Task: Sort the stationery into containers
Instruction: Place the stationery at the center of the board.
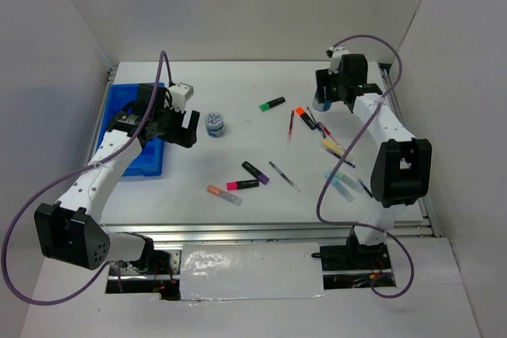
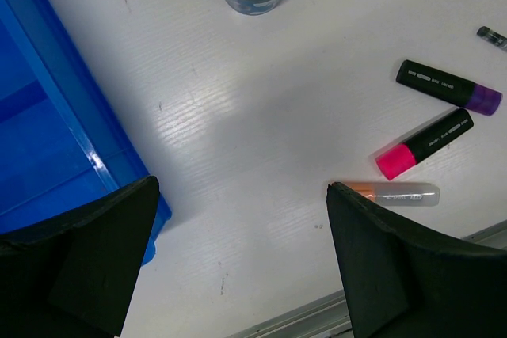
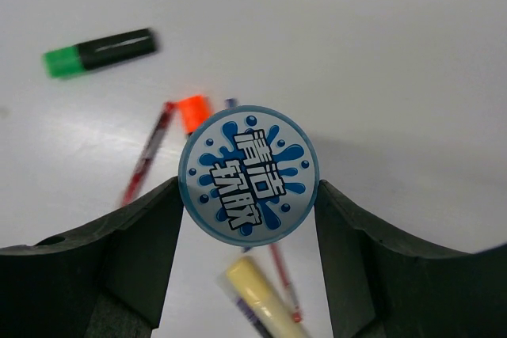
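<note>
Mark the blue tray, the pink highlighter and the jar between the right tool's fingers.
blue tray [image 2: 47, 148]: left wrist view, bare compartment floor.
pink highlighter [image 2: 425, 142]: left wrist view, mid-body.
jar: right wrist view, printed top face.

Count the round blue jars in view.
2. One jar stands on the table beside the open left gripper; the second jar is gripped by the right gripper. Part of the tray is covered, so more could be hidden.

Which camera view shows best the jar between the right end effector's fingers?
Right wrist view: the jar sits central, its printed face clear. Top external shows only a blue speck at the right end effector; left wrist misses it.
</note>
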Controlling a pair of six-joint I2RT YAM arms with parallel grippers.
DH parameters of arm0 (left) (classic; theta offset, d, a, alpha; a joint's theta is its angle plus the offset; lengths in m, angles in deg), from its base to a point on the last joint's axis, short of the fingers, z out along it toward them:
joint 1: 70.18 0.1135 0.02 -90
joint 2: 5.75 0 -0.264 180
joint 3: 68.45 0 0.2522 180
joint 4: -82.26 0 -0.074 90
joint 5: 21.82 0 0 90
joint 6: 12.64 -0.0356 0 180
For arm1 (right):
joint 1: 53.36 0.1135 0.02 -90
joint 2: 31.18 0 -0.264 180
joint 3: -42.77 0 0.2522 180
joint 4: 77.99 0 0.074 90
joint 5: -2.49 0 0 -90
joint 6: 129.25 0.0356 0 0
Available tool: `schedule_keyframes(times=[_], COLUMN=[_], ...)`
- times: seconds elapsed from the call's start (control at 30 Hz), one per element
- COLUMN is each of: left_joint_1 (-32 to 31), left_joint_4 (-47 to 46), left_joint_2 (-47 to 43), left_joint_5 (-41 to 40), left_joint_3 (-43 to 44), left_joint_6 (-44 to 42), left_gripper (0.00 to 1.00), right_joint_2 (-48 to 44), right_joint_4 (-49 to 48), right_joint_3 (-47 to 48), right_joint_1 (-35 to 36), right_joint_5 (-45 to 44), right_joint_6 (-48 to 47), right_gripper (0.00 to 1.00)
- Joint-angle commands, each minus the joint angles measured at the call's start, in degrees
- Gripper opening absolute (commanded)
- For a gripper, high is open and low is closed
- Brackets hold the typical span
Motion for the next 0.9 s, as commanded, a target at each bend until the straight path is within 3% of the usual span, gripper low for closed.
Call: schedule_keyframes(times=[0.0,0.47,0.7,0.8,0.87], left_joint_1=[0.12,1.09,3.63,4.42,4.52], left_joint_4=[-0.53,-1.41,-4.22,-5.98,-6.68], left_joint_2=[-1.83,-3.5,-3.59,-4.2,-4.55], left_joint_5=[1.16,4.77,9.15,11.53,11.54], left_joint_3=[-0.19,-1.68,-3.44,-4.23,-4.41], left_joint_6=[2.73,2.22,3.63,4.24,3.98], left_gripper=[0.99,0.99,0.99,0.99,0.99], right_joint_2=[-5.26,3.08,8.71,10.91,11.44], right_joint_4=[-2.11,-2.2,-1.51,1.21,2.62], right_joint_3=[-1.37,-1.54,-0.06,2.05,1.89], right_joint_1=[6.36,23.76,28.42,29.04,29.66], right_joint_5=[5.13,7.33,3.82,3.12,3.11], right_joint_6=[-0.52,1.77,1.77,2.82,3.61], right_gripper=[0.0,0.0,0.0,0.11,0.25])
